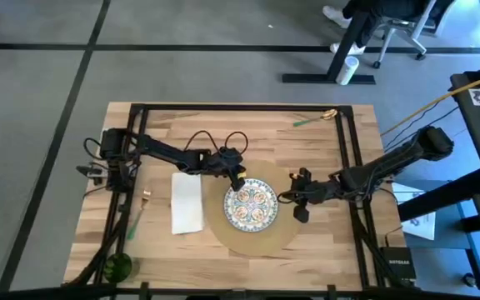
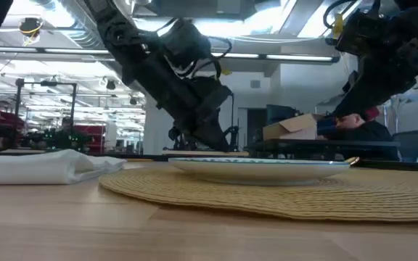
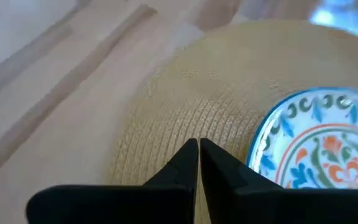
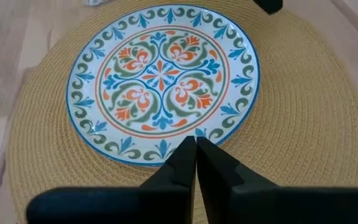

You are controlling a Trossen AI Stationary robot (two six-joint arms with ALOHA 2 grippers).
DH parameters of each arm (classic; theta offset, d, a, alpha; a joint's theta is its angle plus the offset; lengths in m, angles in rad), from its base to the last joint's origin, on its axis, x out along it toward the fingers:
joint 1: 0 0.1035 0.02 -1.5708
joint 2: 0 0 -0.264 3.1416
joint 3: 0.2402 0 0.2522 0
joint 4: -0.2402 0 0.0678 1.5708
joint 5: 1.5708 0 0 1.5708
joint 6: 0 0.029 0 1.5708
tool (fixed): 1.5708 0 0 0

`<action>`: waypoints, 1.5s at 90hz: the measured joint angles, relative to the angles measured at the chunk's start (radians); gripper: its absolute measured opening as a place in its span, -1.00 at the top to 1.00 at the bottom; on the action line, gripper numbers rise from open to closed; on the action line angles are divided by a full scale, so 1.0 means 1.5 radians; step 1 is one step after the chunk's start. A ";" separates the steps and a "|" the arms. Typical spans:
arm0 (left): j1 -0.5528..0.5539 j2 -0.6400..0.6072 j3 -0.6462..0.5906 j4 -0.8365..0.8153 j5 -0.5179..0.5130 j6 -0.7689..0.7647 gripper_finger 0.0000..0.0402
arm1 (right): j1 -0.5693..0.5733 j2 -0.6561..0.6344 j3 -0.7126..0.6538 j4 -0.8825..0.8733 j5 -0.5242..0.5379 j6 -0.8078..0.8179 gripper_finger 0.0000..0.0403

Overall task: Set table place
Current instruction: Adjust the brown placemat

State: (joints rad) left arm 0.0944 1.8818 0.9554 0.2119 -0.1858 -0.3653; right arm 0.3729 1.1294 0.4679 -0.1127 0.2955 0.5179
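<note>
Across the pale butcher-block tabletop (image 1: pixel 323 242), framed in thin black metal, the setting lies spread out, with grey floor around it and an office chair (image 1: pixel 398 33) beyond the far edge. From table height the room behind shows bright ceiling lights, shelving and a cardboard box (image 2: pixel 292 129).

Farthest left, near the front corner, sits a green round object (image 1: pixel 117 267), and a small utensil with a green handle (image 1: pixel 137 218) lies beside the napkin (image 1: pixel 187 202), a soft white folded rectangle. Next comes the left gripper (image 1: pixel 235 178), hovering at the plate's left rim over the mat, its jaws pressed together and holding nothing. Under it the place (image 1: pixel 280 240), a large round tan mat of coarse woven rings, lies flat at the tabletop's middle. On it rests the plate (image 1: pixel 251 205), round and glossy, with blue scrolls on its white rim and orange and green flourishes inside. To the right, the right gripper (image 1: pixel 298 202) hangs at the mat's right edge, jaws likewise closed and empty. Another green-handled utensil (image 1: pixel 311 118) lies near the far right corner.
</note>
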 joint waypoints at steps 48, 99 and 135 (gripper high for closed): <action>0.022 0.034 0.000 0.007 0.000 -0.009 1.00 | 0.000 0.000 0.000 0.005 0.000 0.001 1.00; 0.048 0.034 0.000 0.002 0.000 0.007 1.00 | 0.000 0.000 0.000 0.005 0.000 0.003 1.00; 0.023 0.022 0.004 -0.020 0.000 0.018 1.00 | 0.000 0.000 0.000 0.005 0.000 0.003 1.00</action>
State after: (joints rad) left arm 0.1292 1.9151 0.9613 0.1814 -0.1860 -0.3375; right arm 0.3729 1.1294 0.4683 -0.1059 0.2951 0.5220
